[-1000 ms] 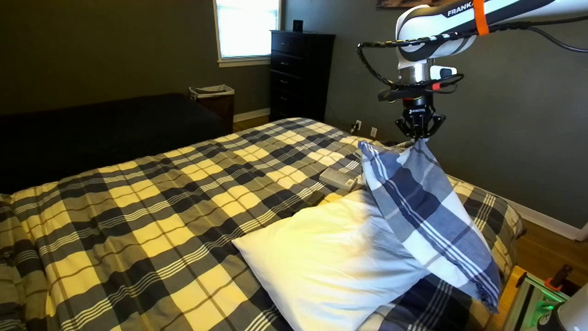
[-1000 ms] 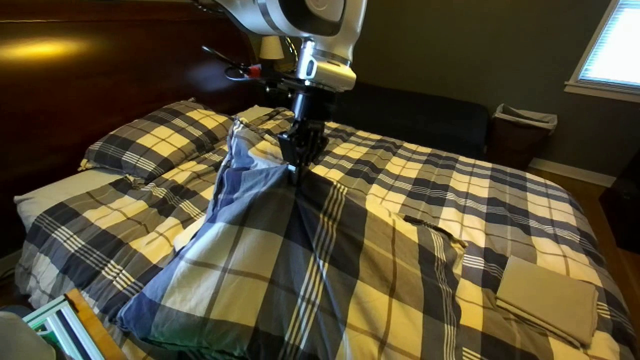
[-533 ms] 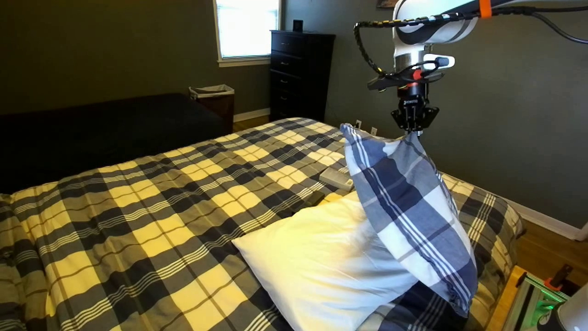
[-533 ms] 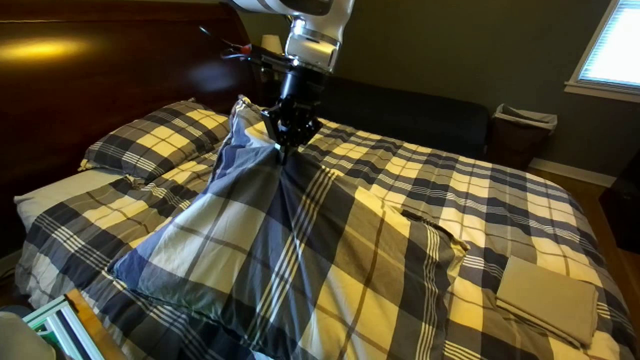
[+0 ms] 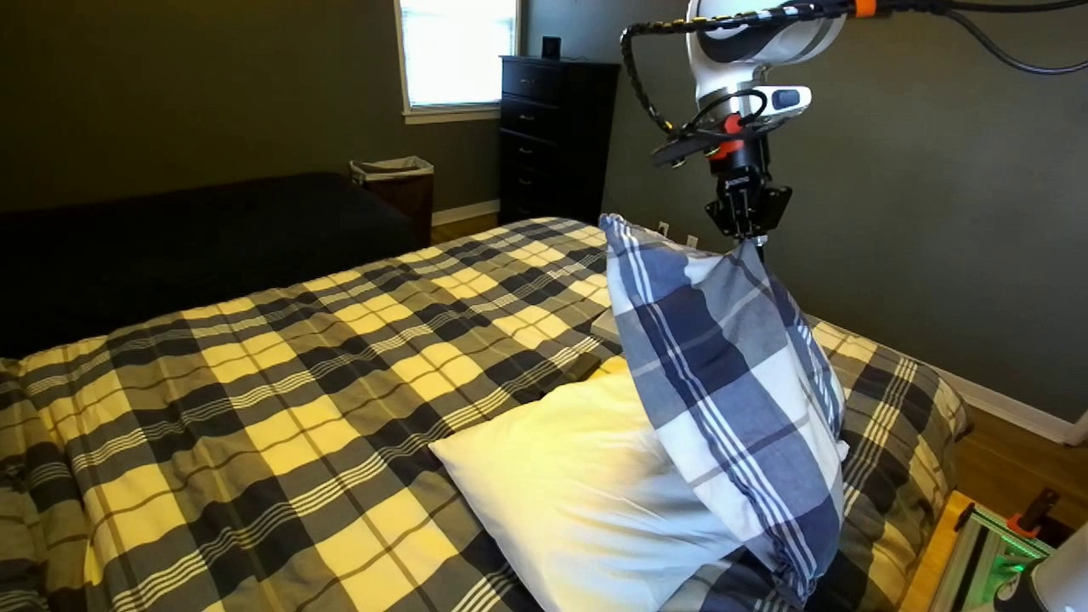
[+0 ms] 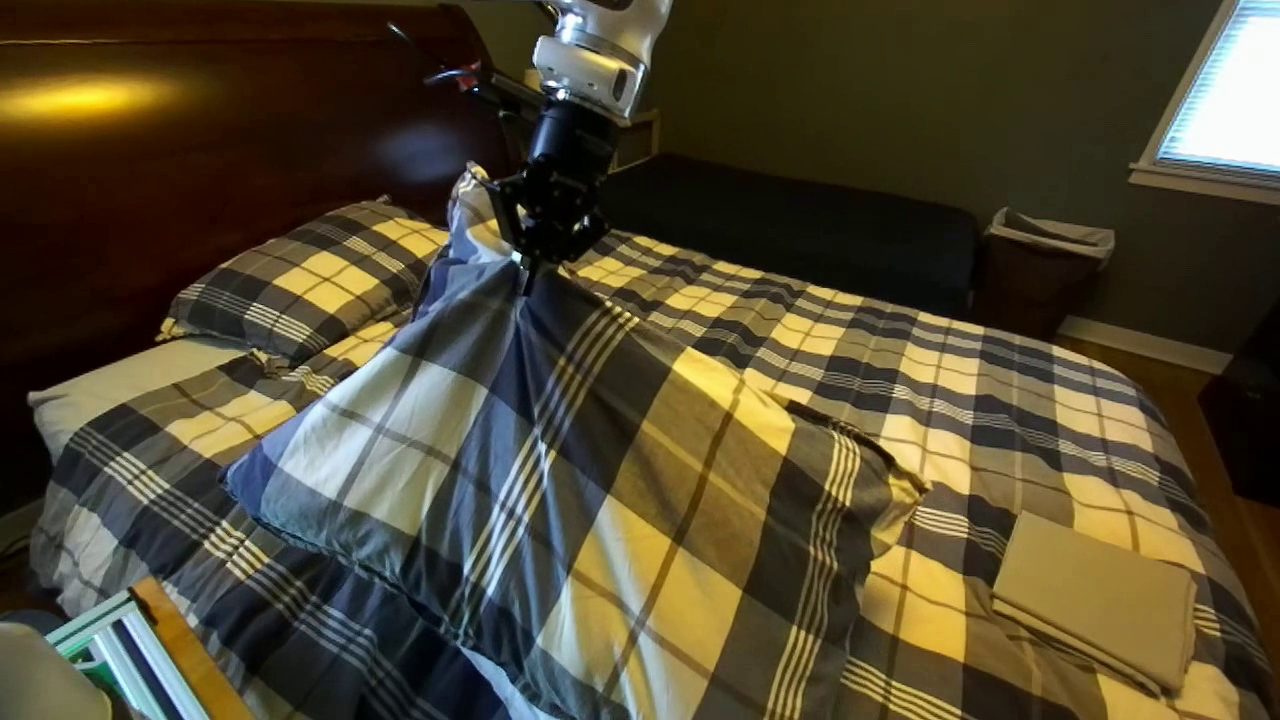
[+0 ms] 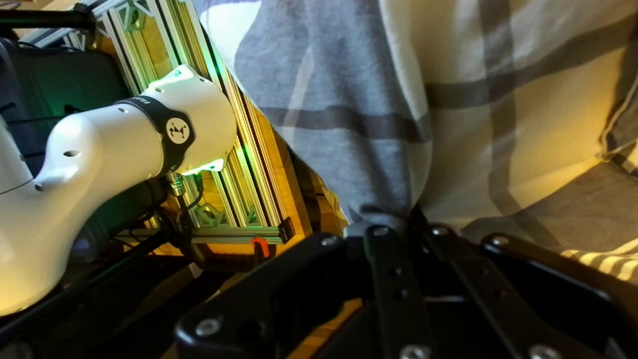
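Plaid pillow: it is held tilted over the checked comforter, its upper face drawn into a peak; the woven fabric has squares of navy, grey and pale colour, thin white stripes, and long folds that run down from this peak.
Gripper: the black fingers are pressed together upon a fold of this pillow and pinch it at the peak.
White pillow: plain, smooth and soft-looking, with one pointed corner; it lies on the comforter, partly hidden by the plaid one, and whether these two touch, I cannot tell.
Folded cloth: flat, rectangular, beige-grey, with layered edge, near the plaid pillow.
Small dark object: near the white pillow; its kind is not clear.
Second checked pillow: plump, with squares of similar kind, lying near the headboard of glossy reddish-brown wood.
Metal frame: straight grooved profiles upon a wooden board, next to the rounded, smooth white shell of the robot arm.
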`<state>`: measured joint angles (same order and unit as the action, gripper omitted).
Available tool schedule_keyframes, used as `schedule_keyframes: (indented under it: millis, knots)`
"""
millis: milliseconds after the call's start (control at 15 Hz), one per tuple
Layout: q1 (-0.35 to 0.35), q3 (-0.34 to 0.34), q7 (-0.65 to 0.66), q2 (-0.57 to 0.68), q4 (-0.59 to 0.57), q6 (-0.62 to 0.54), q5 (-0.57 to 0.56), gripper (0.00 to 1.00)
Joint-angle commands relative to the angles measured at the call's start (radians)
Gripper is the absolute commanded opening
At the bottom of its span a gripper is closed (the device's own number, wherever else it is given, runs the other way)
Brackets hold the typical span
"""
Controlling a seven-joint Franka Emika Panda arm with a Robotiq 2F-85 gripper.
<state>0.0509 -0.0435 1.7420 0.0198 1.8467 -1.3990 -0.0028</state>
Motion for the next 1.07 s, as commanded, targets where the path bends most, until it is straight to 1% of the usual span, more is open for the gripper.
schedule_keyframes:
  millis: [0, 133, 267, 467, 733, 867, 1000]
  knots:
    - [-0.024, 0.015, 0.032, 0.089, -0.127, 0.121, 0.062, 0.02]
    - [-0.034, 0.014, 0.056, 0.140, -0.171, 0.161, 0.076, 0.02]
    - [-0.043, 0.015, 0.017, 0.183, -0.203, 0.188, 0.106, 0.02]
    - [-0.055, 0.011, 0.030, 0.221, -0.225, 0.175, 0.129, 0.02]
    - [-0.078, 0.008, 0.079, 0.224, -0.223, 0.116, 0.106, 0.02]
    - [-0.087, 0.016, 0.066, 0.212, -0.208, 0.072, 0.105, 0.02]
    - [-0.101, 0.024, 0.037, 0.202, -0.176, -0.009, 0.094, 0.02]
